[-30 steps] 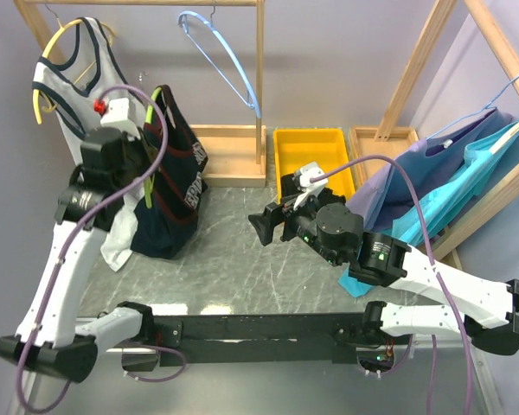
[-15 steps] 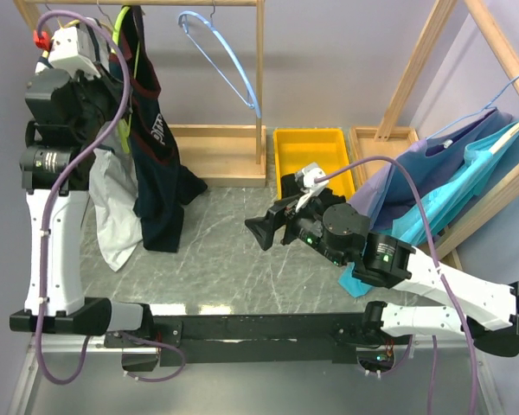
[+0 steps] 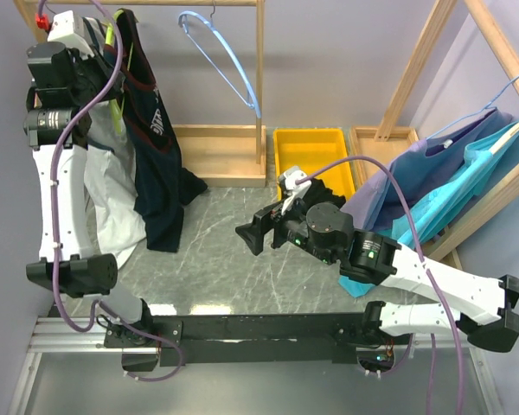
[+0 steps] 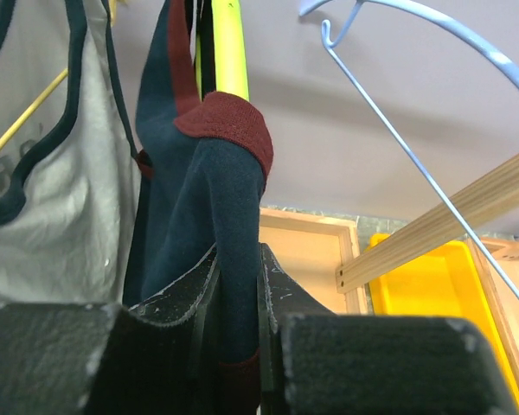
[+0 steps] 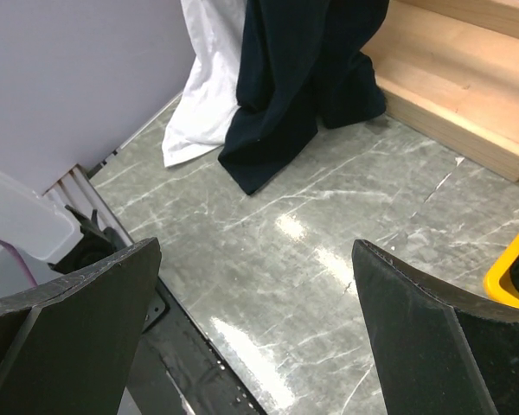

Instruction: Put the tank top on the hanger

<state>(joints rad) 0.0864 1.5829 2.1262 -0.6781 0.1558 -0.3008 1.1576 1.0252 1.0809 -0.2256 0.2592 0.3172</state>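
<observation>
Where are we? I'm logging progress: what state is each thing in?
Tank top: hanging, a strap over the hanger, pinched by left gripper.
Hanger: raised, threaded through that strap.
Left gripper: shut on tank top.
Right gripper: open, empty, above the table.
White top: hanging beside the tank top.
Blue hanger: bare, hanging.

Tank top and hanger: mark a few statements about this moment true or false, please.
1. The left arm's jaws are closed on the tank top. True.
2. The right arm's jaws hold the hanger. False: they stand open and empty above the table; the hanger is up beside the tank top's strap.
3. The light blue hanger hangs bare from the wooden rail. True.
4. The tank top lies flat in the yellow bin. False: it hangs at the left rack, its lower end resting on the table.
</observation>
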